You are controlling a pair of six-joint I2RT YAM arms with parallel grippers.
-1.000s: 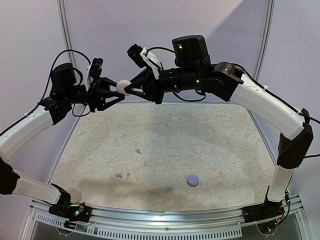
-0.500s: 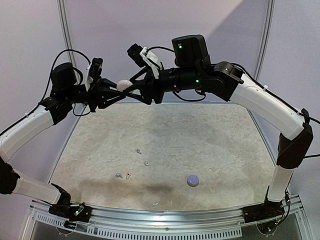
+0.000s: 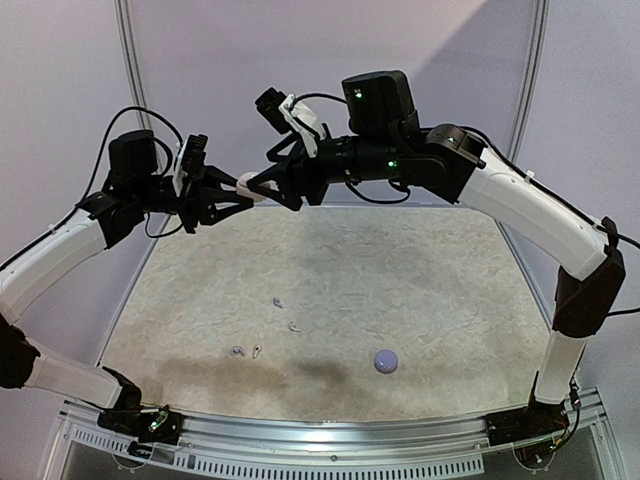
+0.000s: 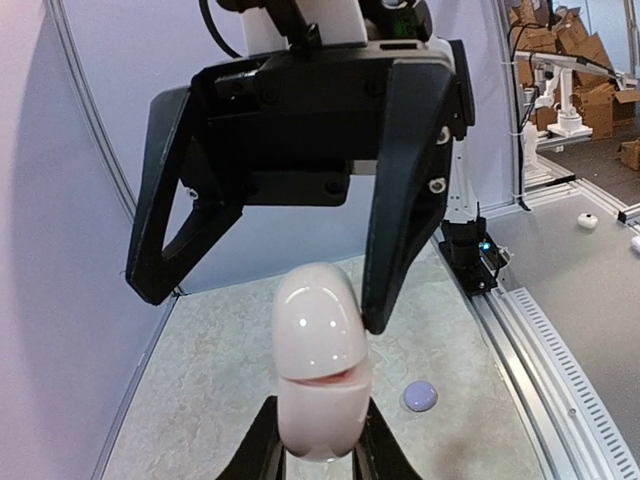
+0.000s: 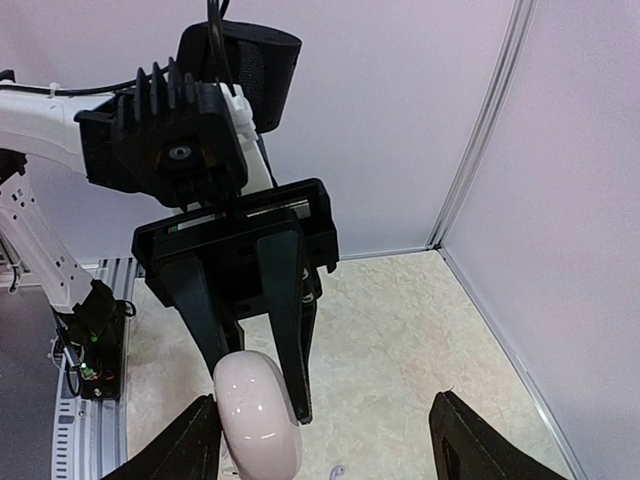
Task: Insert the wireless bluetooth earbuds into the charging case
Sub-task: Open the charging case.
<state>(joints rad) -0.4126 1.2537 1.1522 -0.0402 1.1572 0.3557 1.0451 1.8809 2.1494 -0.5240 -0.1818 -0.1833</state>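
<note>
The charging case (image 4: 318, 360), a pinkish-white pebble with its lid cracked open at the seam, hangs high above the table. My left gripper (image 4: 318, 442) is shut on its lower half. Facing it, my right gripper (image 5: 325, 450) stands open around the case (image 5: 258, 415); one of its fingers (image 4: 395, 250) rests against the lid's side and the other stands well off. In the top view the two grippers meet at the case (image 3: 252, 191). Several tiny earbuds lie on the mat: one (image 3: 277, 301), another (image 3: 294, 326) and a pair (image 3: 247, 351).
A small round lavender object (image 3: 385, 361) lies on the mat toward the front right. The marbled mat (image 3: 420, 290) is bounded by a metal rail (image 3: 330, 435) in front and white walls behind and at the sides.
My right gripper has opened and let go of the case. My left gripper has closed further on it, and the case now sits slightly lower.
</note>
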